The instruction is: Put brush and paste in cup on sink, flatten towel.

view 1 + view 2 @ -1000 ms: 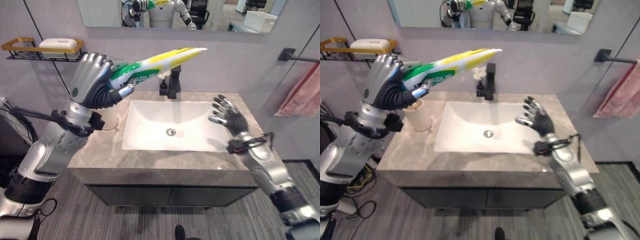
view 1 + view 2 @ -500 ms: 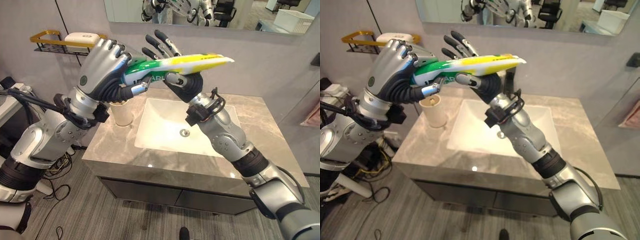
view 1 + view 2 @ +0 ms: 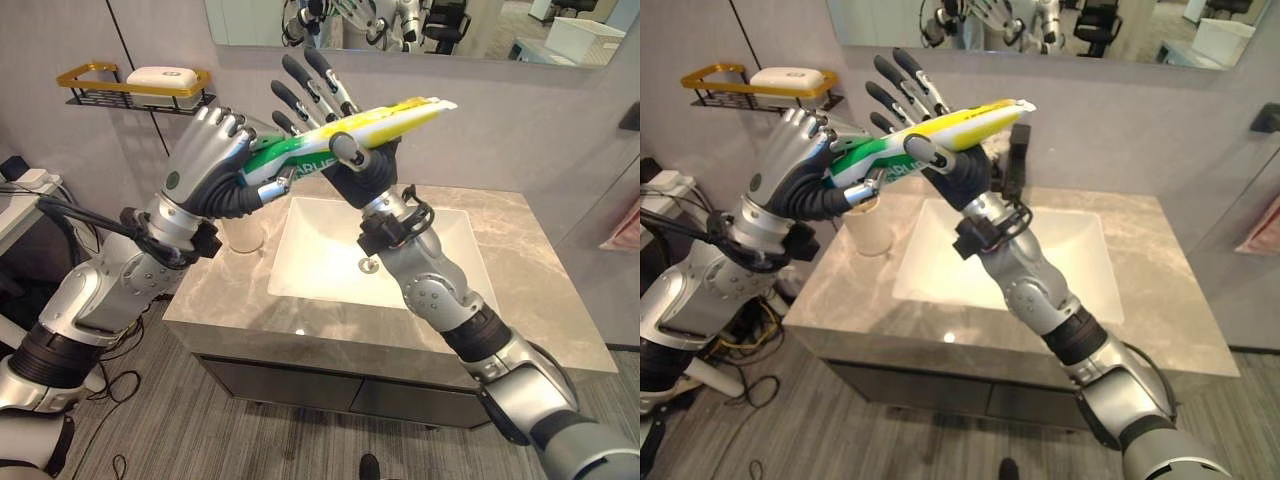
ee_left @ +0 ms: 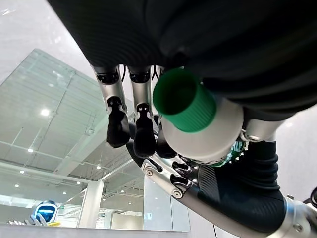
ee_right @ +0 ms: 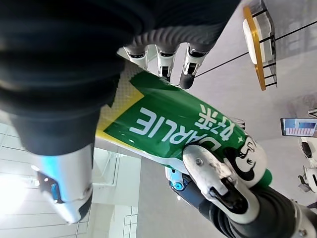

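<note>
Here, in the left eye view, the left hand was curled round the capped end of the toothpaste tube, held raised above the surface and the white sink; the right hand met the tube at mid-length, thumb pressed on its face and fingers spread straight behind it. The right eye view showed the cream cup standing on the surface left of the sink, below the left hand and apart from the tube. The left wrist view looked along the green cap, with fingers wrapped round the white shoulder of the tube. The right wrist view showed the thumb lying on the printed green face and the fingertips reaching past the tube's far edge. Judged risk: the soft tube could buckle or slide between thumb and fingers if the left hand released before the right had a firm pinch, and it would then drop into the sink.
</note>
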Controlling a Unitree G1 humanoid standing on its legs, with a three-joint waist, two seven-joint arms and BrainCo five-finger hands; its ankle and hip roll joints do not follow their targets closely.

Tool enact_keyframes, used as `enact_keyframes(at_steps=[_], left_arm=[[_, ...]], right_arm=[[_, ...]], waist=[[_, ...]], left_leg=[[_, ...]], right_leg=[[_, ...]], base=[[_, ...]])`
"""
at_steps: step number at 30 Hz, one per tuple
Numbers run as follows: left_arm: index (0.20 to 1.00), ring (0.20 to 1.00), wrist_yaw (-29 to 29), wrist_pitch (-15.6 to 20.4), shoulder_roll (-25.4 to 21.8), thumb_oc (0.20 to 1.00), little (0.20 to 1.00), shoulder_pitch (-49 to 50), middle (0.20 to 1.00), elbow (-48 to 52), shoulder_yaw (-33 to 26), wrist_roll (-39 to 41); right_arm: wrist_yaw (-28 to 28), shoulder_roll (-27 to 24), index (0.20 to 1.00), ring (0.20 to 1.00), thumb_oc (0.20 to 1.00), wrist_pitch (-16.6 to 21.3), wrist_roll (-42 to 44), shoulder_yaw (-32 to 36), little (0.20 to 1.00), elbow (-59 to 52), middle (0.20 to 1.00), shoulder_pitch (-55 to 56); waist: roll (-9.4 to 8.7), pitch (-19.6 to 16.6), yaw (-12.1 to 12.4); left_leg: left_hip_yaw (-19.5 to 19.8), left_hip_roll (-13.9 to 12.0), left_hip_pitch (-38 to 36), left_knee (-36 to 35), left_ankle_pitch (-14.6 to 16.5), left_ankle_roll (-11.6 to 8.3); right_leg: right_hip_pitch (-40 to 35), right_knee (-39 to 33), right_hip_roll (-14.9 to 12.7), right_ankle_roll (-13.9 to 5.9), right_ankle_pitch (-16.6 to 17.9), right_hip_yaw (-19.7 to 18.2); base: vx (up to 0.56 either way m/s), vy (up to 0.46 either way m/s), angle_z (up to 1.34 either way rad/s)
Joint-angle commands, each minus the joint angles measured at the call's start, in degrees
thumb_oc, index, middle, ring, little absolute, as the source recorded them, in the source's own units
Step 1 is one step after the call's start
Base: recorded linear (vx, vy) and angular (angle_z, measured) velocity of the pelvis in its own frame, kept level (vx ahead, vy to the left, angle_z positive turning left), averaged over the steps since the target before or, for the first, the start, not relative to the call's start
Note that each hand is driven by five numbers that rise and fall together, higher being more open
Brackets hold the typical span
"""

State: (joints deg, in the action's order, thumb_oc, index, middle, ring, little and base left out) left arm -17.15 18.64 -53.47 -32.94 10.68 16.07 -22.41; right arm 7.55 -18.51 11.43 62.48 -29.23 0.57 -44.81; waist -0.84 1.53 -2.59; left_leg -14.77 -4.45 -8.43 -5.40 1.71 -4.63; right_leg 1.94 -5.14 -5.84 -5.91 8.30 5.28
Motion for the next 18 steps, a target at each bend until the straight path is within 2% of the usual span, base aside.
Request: enact_keyframes(at_steps=[1, 3, 4, 9, 14, 16, 18], left_arm=[[0.2, 0.2, -0.63, -1.44, -1.25, 0.2, 0.2, -3.81, 0.2, -1.37, -0.71, 2.33], [0.2, 0.2, -0.5, -1.41, -0.69, 0.2, 0.2, -4.3, 0.2, -1.5, -0.28, 2.5], [0.2, 0.2, -0.39, -1.26, -0.08, 0.2, 0.2, -4.57, 0.2, -1.35, -0.02, 2.61], [0.2, 0.2, -0.48, -1.42, 3.97, 0.2, 0.2, -4.99, 0.2, -1.66, 0.78, 3.34], [0.2, 0.2, 0.08, -1.99, 5.33, 0.2, 0.2, -3.97, 0.2, -0.67, 0.63, 3.57], [0.2, 0.2, 0.87, -2.14, 6.29, 0.2, 0.2, -1.48, 0.2, 1.27, -0.66, 4.2], [0.2, 0.2, 1.6, -2.84, 8.73, 0.2, 0.2, 1.64, 0.2, 2.1, -1.31, 5.02]], right_arm=[[0.75, 3.81, 0.58, 0.58, 0.58, 5.82, 1.46, 4.76, 0.58, -4.64, 0.58, -3.83], [0.69, 4.46, 0.464, 0.464, 0.464, 6.06, 1.59, 4.86, 0.464, -4.44, 0.464, -3.88], [0.63, 4.92, 0.2, 0.2, 0.2, 6.4, 1.61, 4.83, 0.2, -4.76, 0.2, -3.82], [-0.81, 5.8, 0.2, 0.2, 0.2, 8.22, 1.08, 7.03, 0.2, -6.32, 0.2, -1.39], [-2.75, 5.77, 0.2, 0.2, 0.2, 9.16, 0.05, 9.13, 0.2, -8.76, 0.2, 2.91], [-3.48, 5.63, 0.2, 0.2, 0.2, 9.22, -0.59, 11.25, 0.2, -11.75, 0.2, 7.28], [-4.09, 7.55, 0.2, 0.2, 0.2, 9.44, 0.31, 12.03, 0.2, -13.64, 0.2, 11.06]], waist=[[-0.99, -0.75, -0.21], [-0.95, -0.74, -0.22], [-0.89, -0.73, -0.3], [-0.62, -0.73, -1.29], [-0.5, -0.56, -1.98], [-0.44, -0.53, -2.53], [-0.34, -0.51, -2.94]], left_leg=[[1.24, 2.16, -3.71, 0.4, 3.35, 0.51], [1.2, 2.15, -3.73, 0.4, 3.34, 0.49], [1.18, 2.1, -3.78, 0.4, 3.34, 0.49], [0.9, 1.8, -4.1, 0.4, 3.57, 0.47], [0.58, 1.52, -4.36, 0.4, 3.7, 0.44], [0.31, 1.36, -4.52, 0.4, 3.83, 0.41], [0.61, 0.97, -4.5, 0.4, 3.85, 0.29]], right_leg=[[-3.88, 0.14, -2.77, -3.36, -3.73, 1.24], [-3.87, 0.14, -2.68, -3.32, -3.71, 1.22], [-3.82, 0.14, -2.58, -3.24, -3.74, 1.13], [-3.83, 0.14, -2.11, -3.02, -3.93, 0.6], [-3.9, 0.14, -1.75, -2.93, -4.15, 0.31], [-4.0, 0.14, -1.51, -2.87, -4.32, 0.22], [-4.32, 0.14, -1.28, -2.66, -4.81, 0.41]], base=[[0.0, 0.0, 0.0], [0.0, 0.0, 0.0], [0.0, 0.0, 0.0], [0.0, 0.0, 0.0], [0.01, -0.011, -0.05], [0.02, -0.026, -0.12], [0.02, -0.054, -0.08]])
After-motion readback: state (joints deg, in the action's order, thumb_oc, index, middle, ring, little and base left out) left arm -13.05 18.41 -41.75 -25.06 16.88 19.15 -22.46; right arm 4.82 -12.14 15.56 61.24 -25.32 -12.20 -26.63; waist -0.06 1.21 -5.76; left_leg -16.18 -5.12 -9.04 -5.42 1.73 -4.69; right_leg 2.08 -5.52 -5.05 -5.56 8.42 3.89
